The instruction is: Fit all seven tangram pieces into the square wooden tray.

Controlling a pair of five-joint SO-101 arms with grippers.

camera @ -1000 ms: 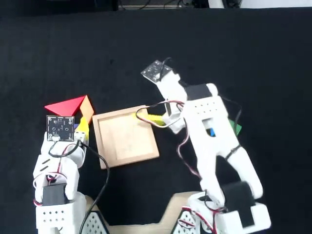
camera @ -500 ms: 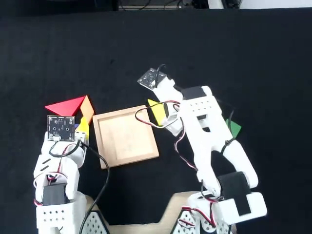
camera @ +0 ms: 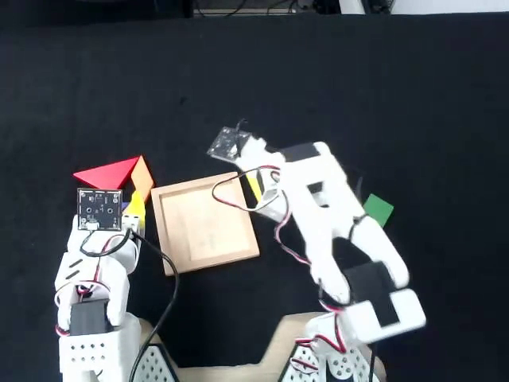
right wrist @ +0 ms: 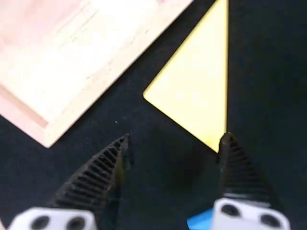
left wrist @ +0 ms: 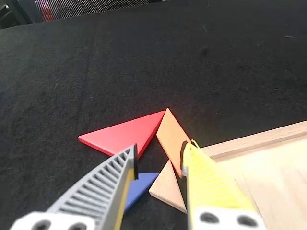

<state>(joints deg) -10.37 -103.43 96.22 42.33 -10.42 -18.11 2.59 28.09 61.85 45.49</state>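
On the worktop's left side, the left gripper (left wrist: 159, 148) hangs open above a blue piece (left wrist: 139, 184), plain wooden triangle (left wrist: 169, 189), orange parallelogram (left wrist: 171, 139) and red triangle (left wrist: 124, 136). Farther in, the right gripper (right wrist: 174, 139) spreads empty-jawed over a flat yellow triangle (right wrist: 196, 91) just beside the square wooden tray (right wrist: 110, 76).

Black table (camera: 398, 95), wooden tray (camera: 191, 185), red triangle (camera: 107, 173), green square (camera: 378, 211)
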